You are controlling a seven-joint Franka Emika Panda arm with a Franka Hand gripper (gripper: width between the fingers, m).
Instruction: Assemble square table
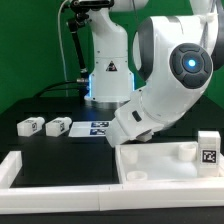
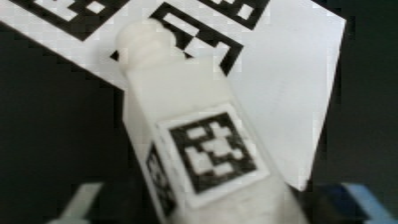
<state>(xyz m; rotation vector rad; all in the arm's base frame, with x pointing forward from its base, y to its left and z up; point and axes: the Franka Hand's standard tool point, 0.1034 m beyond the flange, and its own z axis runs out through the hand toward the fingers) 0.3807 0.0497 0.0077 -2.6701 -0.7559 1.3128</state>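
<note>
A white table leg [image 2: 196, 120] with a black-and-white tag lies on its side on the marker board [image 2: 311, 70], between my fingertips. My gripper [image 2: 222, 205] is open and straddles it, with a dark gap showing on each side of the leg. In the exterior view the arm bends low over the marker board [image 1: 97, 127], and its bulk hides the fingers. The square tabletop [image 1: 165, 172], a white tray with a raised rim, lies at the exterior view's lower right. Two more legs [image 1: 30, 126] [image 1: 58, 126] lie at the exterior view's left. Another leg [image 1: 208, 148] stands at the right.
A long white barrier strip [image 1: 60, 190] runs along the front and turns up at the exterior view's left. The robot's white base [image 1: 108, 75] stands behind the marker board, against a green backdrop.
</note>
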